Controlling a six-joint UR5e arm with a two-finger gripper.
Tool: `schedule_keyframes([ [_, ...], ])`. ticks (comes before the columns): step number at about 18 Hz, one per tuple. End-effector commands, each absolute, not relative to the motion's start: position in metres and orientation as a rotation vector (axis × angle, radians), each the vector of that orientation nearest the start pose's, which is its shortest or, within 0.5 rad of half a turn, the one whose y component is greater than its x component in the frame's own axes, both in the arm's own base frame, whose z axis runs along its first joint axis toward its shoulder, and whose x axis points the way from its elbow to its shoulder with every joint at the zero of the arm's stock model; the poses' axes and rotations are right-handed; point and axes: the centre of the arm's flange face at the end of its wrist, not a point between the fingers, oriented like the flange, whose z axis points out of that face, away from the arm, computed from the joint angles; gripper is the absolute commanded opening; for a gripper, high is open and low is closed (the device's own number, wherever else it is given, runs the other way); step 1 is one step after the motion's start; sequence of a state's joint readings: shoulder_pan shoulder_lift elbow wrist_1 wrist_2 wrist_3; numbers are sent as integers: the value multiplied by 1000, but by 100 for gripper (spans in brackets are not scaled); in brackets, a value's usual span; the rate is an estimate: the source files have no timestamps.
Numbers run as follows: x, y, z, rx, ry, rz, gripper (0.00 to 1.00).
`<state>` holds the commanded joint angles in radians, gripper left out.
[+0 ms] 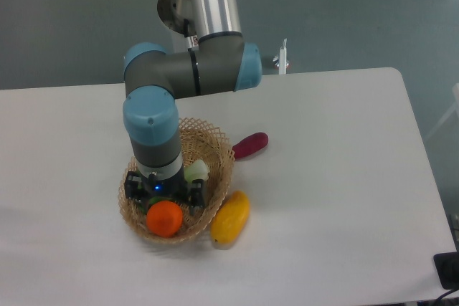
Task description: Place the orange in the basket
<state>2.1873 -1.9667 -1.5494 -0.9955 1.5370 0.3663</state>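
A: Step in hand? The orange point(164, 218) lies inside the basket point(219, 150), just below the gripper point(164, 195) on the side toward the camera.

B: Agreed, it sits on the basket floor against the front wall. I read this as the release or the start of the retreat. The fruit's whole round outline shows, with no finger over it.

A: State of the gripper?

B: Open. The fingers show from this high view, on both sides of the dark block with a small blue light. It does look as though nothing is clamped, but that is a judgement.

A: Look of the orange?

B: Round, smooth, bright orange, evenly coloured, a slight sheen on top. Much smaller than the basket.

A: Anything else near the gripper?

B: A pale green and white vegetable point(195, 171) in the basket, just to the gripper's side, partly hidden by the wrist. A yellow fruit point(230, 217) outside, touching the basket rim. A purple vegetable point(249, 145) on the table point(344, 177), further off beyond the rim.

A: Next move?

B: A straight lift clear of the wicker rim, without brushing the green vegetable or nudging the orange.
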Motion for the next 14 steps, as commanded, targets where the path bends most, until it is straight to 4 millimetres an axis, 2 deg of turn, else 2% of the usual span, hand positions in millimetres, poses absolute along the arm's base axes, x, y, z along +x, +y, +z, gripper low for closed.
schedule_keyframes([
  [2,-271,601,341,-2941,-238,147,100],
  [4,-295,579,359,-2931,-240,162,100],
  [6,-313,570,364,-2942,-207,163,100],
  [11,-326,553,363,-2986,-137,142,100],
  [14,-326,549,361,-3000,-124,130,100],
])
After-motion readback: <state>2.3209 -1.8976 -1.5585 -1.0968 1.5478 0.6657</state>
